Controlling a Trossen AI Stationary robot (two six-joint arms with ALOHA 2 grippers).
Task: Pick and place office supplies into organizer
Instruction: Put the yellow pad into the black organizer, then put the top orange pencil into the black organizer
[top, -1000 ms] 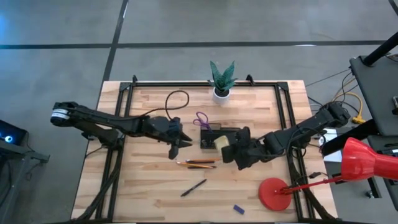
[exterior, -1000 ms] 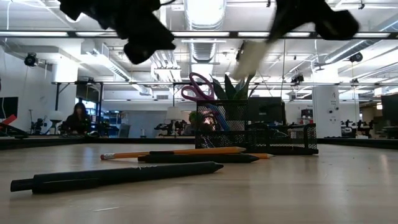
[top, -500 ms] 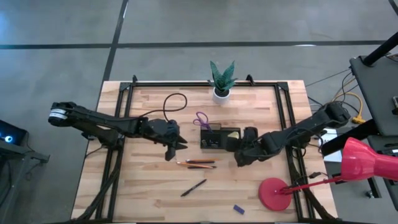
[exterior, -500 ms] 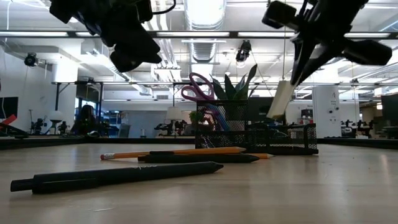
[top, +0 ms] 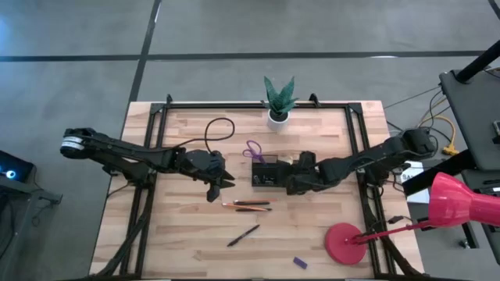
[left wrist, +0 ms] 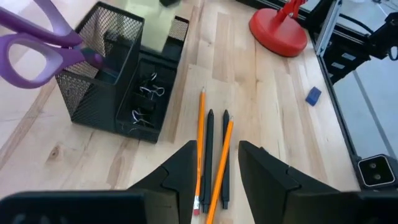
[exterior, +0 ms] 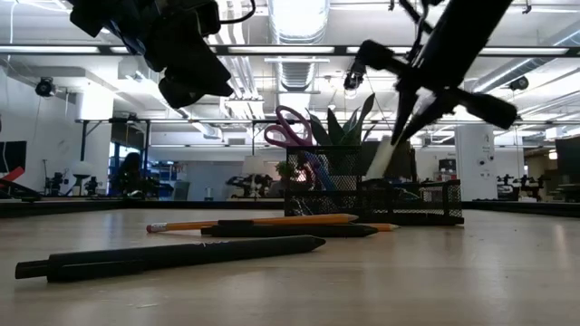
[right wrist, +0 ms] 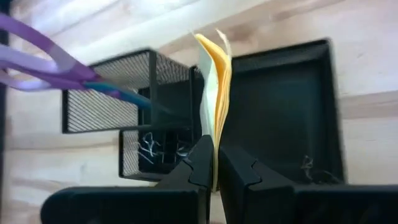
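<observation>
The black mesh organizer (top: 266,173) stands mid-table, and the purple-handled scissors (right wrist: 37,46) stick up out of its tall cup. My right gripper (right wrist: 216,149) is shut on the yellow sticky-note pad (right wrist: 214,87) and hangs over the organizer's low tray (right wrist: 328,93). My left gripper (left wrist: 217,149) hovers open above an orange pencil (left wrist: 201,149) and the thin pens (top: 246,205) lying on the table near the organizer. A black pen (top: 243,235) and a blue eraser (top: 299,262) lie nearer the front edge. My right gripper pinches the sticky-note pad between its two fingers (right wrist: 200,163), at one edge (right wrist: 215,142). The fingers slant down from the table's right side. The pad stands on edge beyond the fingertips, its sheets fanning a little at the free end (exterior: 381,159), clear of the organizer.
A red lamp's round base (top: 346,243) sits at the front right, its shade (top: 457,204) past the table edge. A potted plant (top: 279,101) stands at the far edge. A black cable (top: 219,129) loops on the wood. Binder clips (left wrist: 144,102) lie in one compartment.
My right gripper has come down and toward the far edge, onto the organizer, rolling as it went. The pad, flat-faced and high a second ago, now stands on edge just over the organizer's tray.
</observation>
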